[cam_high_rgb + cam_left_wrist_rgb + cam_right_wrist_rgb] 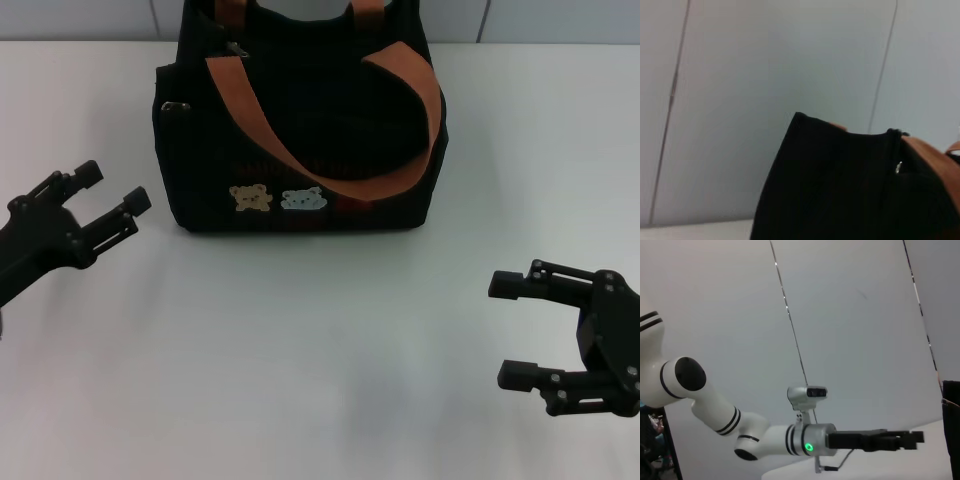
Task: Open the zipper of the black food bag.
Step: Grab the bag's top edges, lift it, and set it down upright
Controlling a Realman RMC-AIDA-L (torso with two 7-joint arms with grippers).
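Note:
The black food bag (300, 130) stands upright at the far middle of the white table (300, 350), its bear patches (278, 198) facing me. An orange-brown handle (330, 170) droops across its front. The zipper shows only as a small metal tab (237, 48) at the bag's top left; its track is too dark to trace. My left gripper (115, 186) is open, left of the bag and apart from it. My right gripper (504, 331) is open and holds nothing, near the front right, far from the bag. The left wrist view shows the bag's side (840, 190) with a silver glint (898, 167).
A small silver ring (177, 106) sits on the bag's left side. The wall rises just behind the bag. In the right wrist view the white left arm (765, 440) reaches across, with the bag's edge (952, 410) at the border.

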